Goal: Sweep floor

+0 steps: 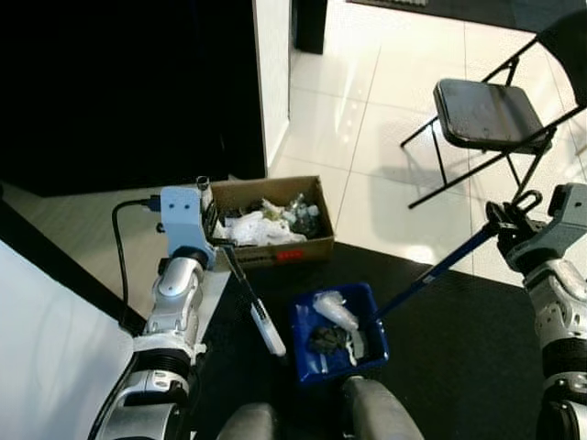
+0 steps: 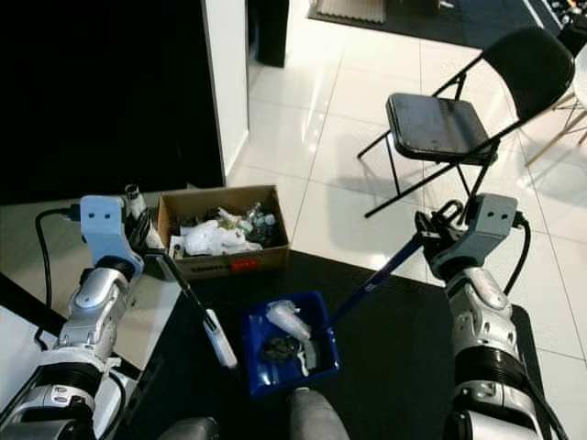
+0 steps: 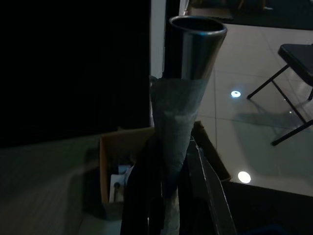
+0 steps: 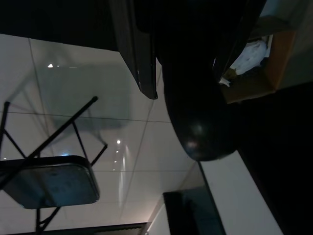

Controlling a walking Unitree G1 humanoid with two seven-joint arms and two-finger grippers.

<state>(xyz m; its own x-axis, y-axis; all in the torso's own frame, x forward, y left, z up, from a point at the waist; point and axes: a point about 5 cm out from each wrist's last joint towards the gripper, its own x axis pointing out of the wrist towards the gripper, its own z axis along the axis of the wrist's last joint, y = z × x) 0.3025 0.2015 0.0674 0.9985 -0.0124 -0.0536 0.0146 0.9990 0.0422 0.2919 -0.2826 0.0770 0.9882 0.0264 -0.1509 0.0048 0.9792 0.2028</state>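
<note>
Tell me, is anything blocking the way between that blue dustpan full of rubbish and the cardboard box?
Nothing visible does. The blue dustpan sits on the dark mat, and the cardboard box lies just beyond it with bare mat between them.

Dustpan (image 1: 337,332) w/ debris on mat (image 1: 459,357), front-center. Box (image 1: 271,220) of trash just behind it, to the left. Folding chair (image 1: 486,115) far right, on tile. Wall edge behind box, prob.
</note>
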